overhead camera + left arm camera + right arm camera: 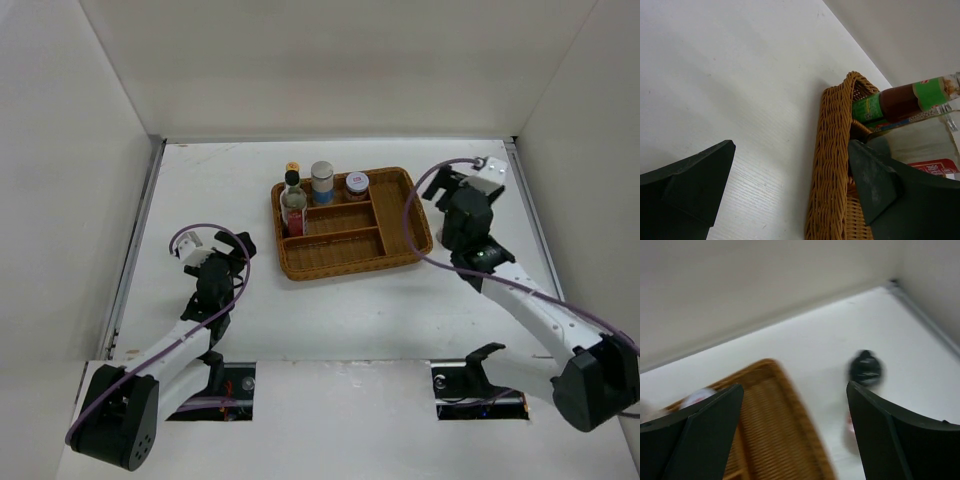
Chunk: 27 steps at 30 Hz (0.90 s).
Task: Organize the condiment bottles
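**Right gripper** (794, 387) is hovering near the table's (200, 180) far right side. Its jaws are standing wide apart and are holding nothing.

**Black-capped shaker** (866, 369) is sitting on the bare table just beside the tray's (345, 270) right rim, outside it. In the right wrist view it is lying ahead of the gripper and off toward the right finger, not centred in the gap. That view is blurring, so whether the shaker is standing upright or tipped cannot be told. The top view is showing only a small part of it, since the right arm is covering the rest.

**Other bottles.** The red bottle (294, 212), dark bottle (292, 182), jar (322, 183) and pink-lidded shaker (357, 185) are standing in the tray's far-left compartments.

**Left gripper** (792, 145) is hanging low, left of the tray, with its jaws fully spread and empty. The tray is lying between it and the black-capped shaker.

**Judgement.** The right arm is by far the nearer. The coming move is probably calling for a sideways shift to centre the cap between the fingers before descending.
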### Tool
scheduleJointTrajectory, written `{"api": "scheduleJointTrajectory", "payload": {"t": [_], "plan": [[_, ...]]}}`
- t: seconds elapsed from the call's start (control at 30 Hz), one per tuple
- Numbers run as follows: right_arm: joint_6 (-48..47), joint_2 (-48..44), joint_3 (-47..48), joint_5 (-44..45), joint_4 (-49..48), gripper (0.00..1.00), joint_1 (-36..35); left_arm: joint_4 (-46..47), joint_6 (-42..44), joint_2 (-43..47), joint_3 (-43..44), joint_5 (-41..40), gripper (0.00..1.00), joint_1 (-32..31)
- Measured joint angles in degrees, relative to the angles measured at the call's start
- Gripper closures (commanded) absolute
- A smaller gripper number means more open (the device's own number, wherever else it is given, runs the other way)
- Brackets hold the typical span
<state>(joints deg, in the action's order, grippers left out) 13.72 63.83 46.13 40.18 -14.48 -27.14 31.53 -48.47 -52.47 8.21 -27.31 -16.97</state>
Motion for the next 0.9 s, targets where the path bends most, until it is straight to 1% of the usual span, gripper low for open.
{"api": "scheduleJointTrajectory", "payload": {"t": [0.07, 0.17, 0.33, 0.47, 0.6, 0.77, 0.9], "plan": [[1.9, 0.2, -1.3, 0.7, 2.8, 0.06, 6.4, 0.0, 0.0, -0.1, 0.0, 0.0, 0.00, -0.1], [4.0, 4.1, -2.0, 0.5, 5.5, 0.05, 11.4, 0.0, 0.0, -0.4, 0.0, 0.2, 0.00, 0.0], [6.1, 13.2, -2.1, -1.7, 8.5, 0.08, 13.9, 0.0, 0.0, -0.1, 0.0, 0.4, 0.00, 0.0], [8.0, 15.9, -2.0, -4.9, 9.2, 0.11, 15.4, 0.0, -0.1, -0.1, 0.0, 0.7, 0.00, -0.1], [9.7, 18.5, -1.9, -7.7, 9.0, 0.24, 17.4, 0.0, -0.2, -0.9, 0.0, 0.9, 0.00, -0.3], [11.4, 21.7, -1.3, -10.2, 8.9, 0.49, 18.5, 0.0, -0.2, -1.0, 0.0, 1.0, 0.00, -0.3], [11.6, 20.8, -1.3, -8.8, 8.7, 0.52, 18.1, 0.0, -0.4, -1.0, 0.0, 1.0, 0.00, -0.3]]}}
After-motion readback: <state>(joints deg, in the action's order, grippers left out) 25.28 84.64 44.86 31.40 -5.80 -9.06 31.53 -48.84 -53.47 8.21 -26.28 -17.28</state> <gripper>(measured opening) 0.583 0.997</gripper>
